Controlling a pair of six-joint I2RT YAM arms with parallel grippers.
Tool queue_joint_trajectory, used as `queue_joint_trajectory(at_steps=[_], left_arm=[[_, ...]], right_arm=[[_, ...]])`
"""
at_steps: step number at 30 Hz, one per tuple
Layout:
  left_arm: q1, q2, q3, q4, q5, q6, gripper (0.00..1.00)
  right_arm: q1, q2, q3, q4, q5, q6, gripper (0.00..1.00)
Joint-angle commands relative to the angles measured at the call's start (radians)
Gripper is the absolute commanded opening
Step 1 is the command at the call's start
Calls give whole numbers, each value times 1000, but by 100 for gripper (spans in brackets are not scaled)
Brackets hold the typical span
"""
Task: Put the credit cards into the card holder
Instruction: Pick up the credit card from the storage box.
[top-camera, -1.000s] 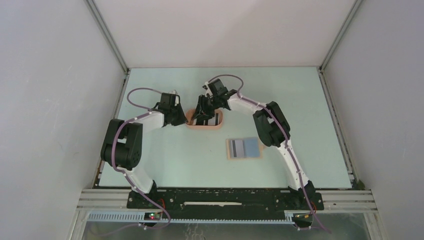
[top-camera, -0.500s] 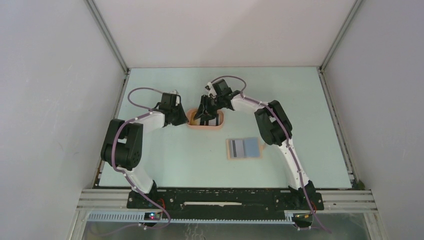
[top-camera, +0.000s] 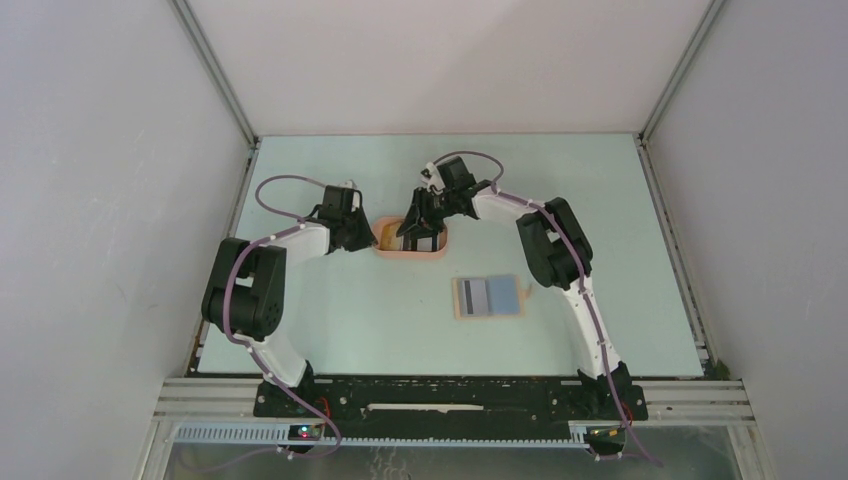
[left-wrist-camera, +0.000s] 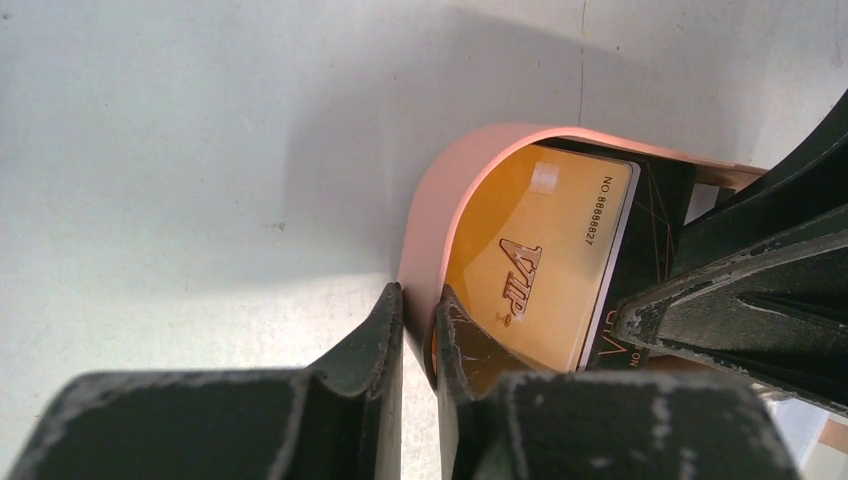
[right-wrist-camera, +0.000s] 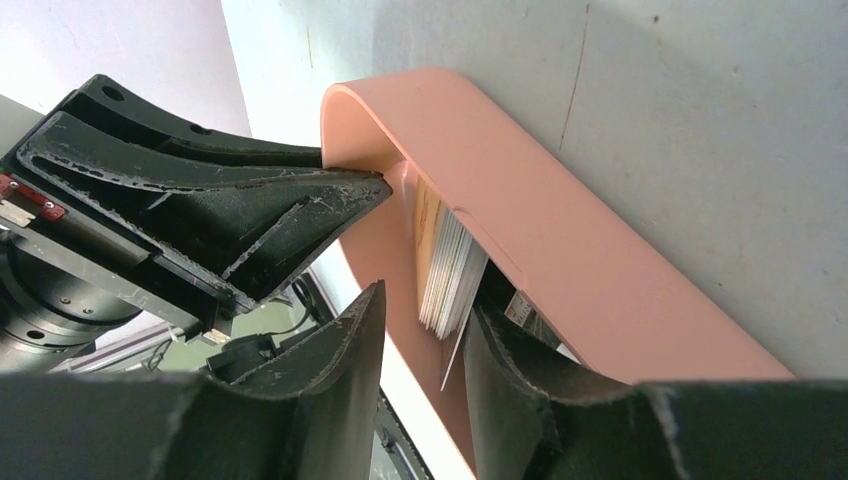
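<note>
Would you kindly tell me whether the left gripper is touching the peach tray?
Touching. The left wrist view shows the left gripper pinching the peach tray, one finger either side of its wall, no gap.

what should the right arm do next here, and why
Probably close the right gripper on the cards. Its fingers straddle the stack lying flat in the peach tray, and a gap shows beside the stack, so nothing looks gripped yet. The left gripper pinches the tray's wall, which should steady it for the pull towards the card holder.
</note>
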Motion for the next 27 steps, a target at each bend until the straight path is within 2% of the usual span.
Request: queue_joint_trajectory(at_steps=[1,4,19,27], left_arm=[[-12,-17,10,3,23,-26,16],[-12,-18,12,2,21,-28,16],[-13,-27,12,2,-2,-38,16],[-13,-39,-3,30,-38,-58,20]], right_arm=[[-18,-52,-28,15,11,4,42],[-22,-58,-36,8,18,-5,41],[-37,-84,-64,-31,47,-49,5],[-39,-137,-61,-95,106,-139,0]])
